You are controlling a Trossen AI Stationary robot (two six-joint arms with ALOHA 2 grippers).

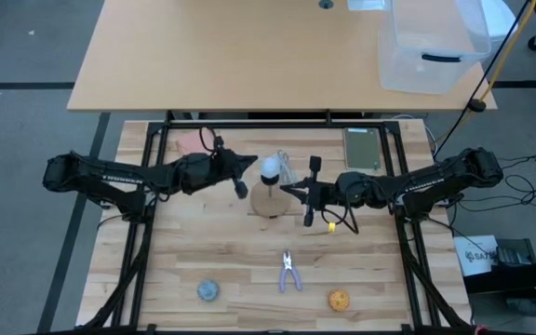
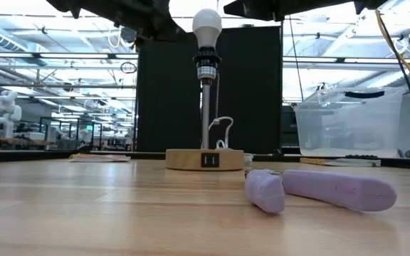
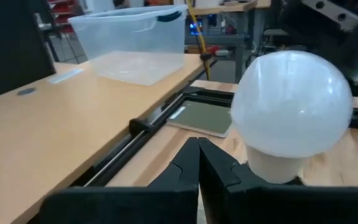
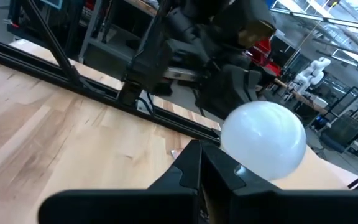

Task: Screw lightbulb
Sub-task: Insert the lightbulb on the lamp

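- The bulb (image 1: 270, 168) sits upright in the socket at the top of the lamp's thin pole, above the round wooden stand (image 1: 269, 202); the low view shows it seated in the dark socket with a pull chain hanging beside the pole.
- The left gripper (image 1: 244, 174) is just beside the bulb, on its left in the high view. Its fingers (image 1: 241, 187) are closed together, and neither appears to touch the glass, though the overhead angle leaves this uncertain.
- In the left wrist view the bulb (image 3: 292, 106) fills the space just ahead of that gripper, off to one side of the dark fingertips (image 3: 199, 163).
- The right gripper (image 1: 312, 191) is on the bulb's other side, a little farther off, with its fingers (image 1: 314, 166) closed together and nothing between them.
- In the right wrist view the bulb (image 4: 263, 139) sits close ahead of that gripper, with the left arm behind it.
- Purple pliers (image 1: 289, 271) lie on the table (image 1: 184, 247) nearer the front edge than both grippers, with a blue-grey ball (image 1: 208, 290) and an orange ball (image 1: 339, 300) either side of them.
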